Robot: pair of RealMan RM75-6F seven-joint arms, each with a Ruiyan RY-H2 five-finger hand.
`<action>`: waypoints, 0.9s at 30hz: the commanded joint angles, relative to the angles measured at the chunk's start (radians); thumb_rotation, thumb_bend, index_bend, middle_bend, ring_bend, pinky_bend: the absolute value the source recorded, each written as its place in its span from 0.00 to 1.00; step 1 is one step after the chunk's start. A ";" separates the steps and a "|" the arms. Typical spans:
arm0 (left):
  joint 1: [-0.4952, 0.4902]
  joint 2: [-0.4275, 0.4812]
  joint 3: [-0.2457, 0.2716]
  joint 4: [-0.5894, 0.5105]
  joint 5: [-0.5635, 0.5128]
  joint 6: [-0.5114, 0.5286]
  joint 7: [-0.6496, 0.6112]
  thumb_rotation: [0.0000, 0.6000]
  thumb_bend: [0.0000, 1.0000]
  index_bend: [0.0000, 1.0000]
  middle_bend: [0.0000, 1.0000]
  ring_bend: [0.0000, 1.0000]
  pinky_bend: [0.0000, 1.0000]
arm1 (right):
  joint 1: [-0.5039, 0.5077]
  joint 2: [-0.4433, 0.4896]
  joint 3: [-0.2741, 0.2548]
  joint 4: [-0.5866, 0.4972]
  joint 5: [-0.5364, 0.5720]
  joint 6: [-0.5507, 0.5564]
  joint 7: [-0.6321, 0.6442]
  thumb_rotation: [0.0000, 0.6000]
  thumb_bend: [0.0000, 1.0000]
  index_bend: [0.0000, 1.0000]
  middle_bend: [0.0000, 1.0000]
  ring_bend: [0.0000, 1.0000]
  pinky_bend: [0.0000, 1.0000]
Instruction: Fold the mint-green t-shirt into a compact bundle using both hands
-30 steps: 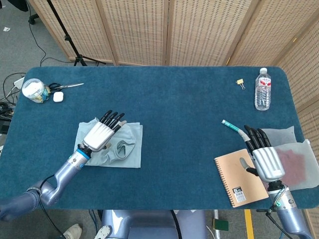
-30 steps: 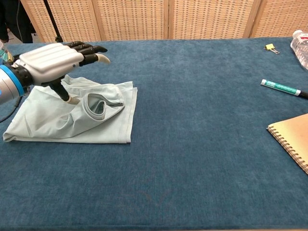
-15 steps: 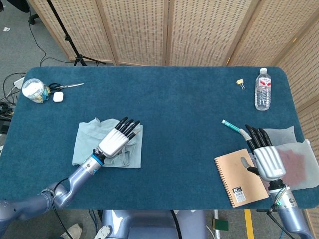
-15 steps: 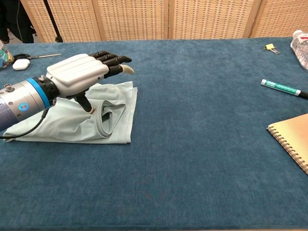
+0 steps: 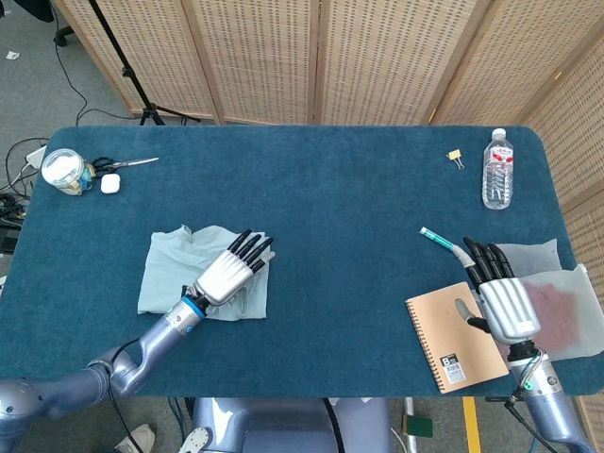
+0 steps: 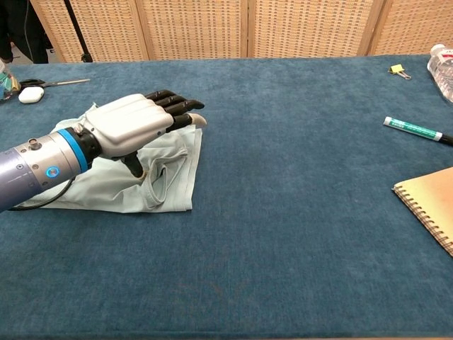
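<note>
With the left hand (image 6: 131, 124) flat, fingers (image 5: 250, 247) extended and seemingly holding nothing, press the shirt (image 6: 106, 188) evenly against the bench (image 5: 340, 217) while the open right hand (image 5: 500, 300) stays away.

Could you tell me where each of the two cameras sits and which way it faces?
Head view: sits high, looking steeply down on the whole blue table; shows the left hand on the mint-green t-shirt and the right hand over the tan spiral notebook.
Chest view: sits low at the table's near edge, looking across towards the wicker screens; shows only the left hand and forearm.
Shared: the left hand, t-shirt, green marker and notebook.
</note>
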 commanded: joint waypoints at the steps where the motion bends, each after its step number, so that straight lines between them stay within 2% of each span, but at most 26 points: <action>1: -0.010 -0.021 -0.007 0.024 -0.010 -0.020 -0.001 1.00 0.13 0.00 0.00 0.00 0.00 | 0.000 0.000 0.000 -0.001 0.000 0.000 -0.001 1.00 0.39 0.00 0.00 0.00 0.00; 7: -0.011 -0.040 -0.007 0.046 -0.006 -0.012 -0.023 1.00 0.13 0.00 0.00 0.00 0.00 | -0.001 0.001 0.000 -0.002 0.003 0.000 -0.003 1.00 0.39 0.00 0.00 0.00 0.00; 12: -0.001 -0.018 -0.007 0.030 0.006 0.027 -0.054 1.00 0.12 0.00 0.00 0.00 0.00 | -0.001 0.002 -0.001 -0.003 0.002 -0.002 -0.004 1.00 0.39 0.00 0.00 0.00 0.00; 17: 0.009 0.005 -0.008 0.012 0.013 0.057 -0.064 1.00 0.00 0.00 0.00 0.00 0.00 | -0.001 0.002 -0.001 -0.005 0.001 -0.001 -0.006 1.00 0.39 0.00 0.00 0.00 0.00; 27: 0.026 0.057 -0.013 -0.031 0.013 0.087 -0.062 1.00 0.00 0.00 0.00 0.00 0.00 | -0.002 0.001 -0.003 -0.006 -0.002 0.001 -0.012 1.00 0.39 0.00 0.00 0.00 0.00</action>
